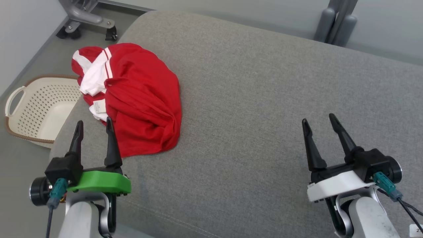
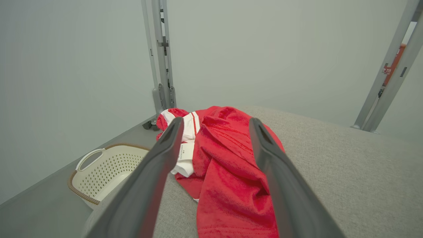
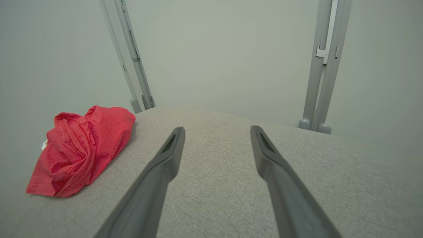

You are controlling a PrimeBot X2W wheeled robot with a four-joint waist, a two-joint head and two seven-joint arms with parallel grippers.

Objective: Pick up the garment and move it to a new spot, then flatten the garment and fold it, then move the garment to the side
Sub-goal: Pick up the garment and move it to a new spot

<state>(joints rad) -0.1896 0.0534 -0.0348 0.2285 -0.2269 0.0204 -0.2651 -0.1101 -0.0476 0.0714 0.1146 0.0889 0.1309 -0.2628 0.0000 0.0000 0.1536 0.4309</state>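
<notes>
The left gripper (image 1: 94, 120), with two long dark fingers on a green mount, stands wide open and holds nothing. Its right fingertip is just at the near edge of the crumpled red garment with white trim (image 1: 142, 99); whether it touches the cloth I cannot tell. In the left wrist view the garment lies between and beyond the two spread fingers.

The right gripper (image 1: 317, 118), on a white mount, is also wide open and empty. It hovers over the bare part of the large grey fabric cushion (image 1: 264, 99), well apart from the garment.

The garment lies in a heap on the left part of this cushion, near its far left corner. White pieces with red stripes and a small white label show on its left side. In the right wrist view it sits far to the left.

On the grey floor (image 1: 19, 165), beside the left edge of the cushion, stands a cream perforated plastic basket with a brown rim and handle (image 1: 39, 105). Behind the cushion, a grey metal stand on dark wheels (image 1: 89, 16) is at the far left, and grey upright posts (image 1: 335, 23) are at the far right, before a pale wall.
</notes>
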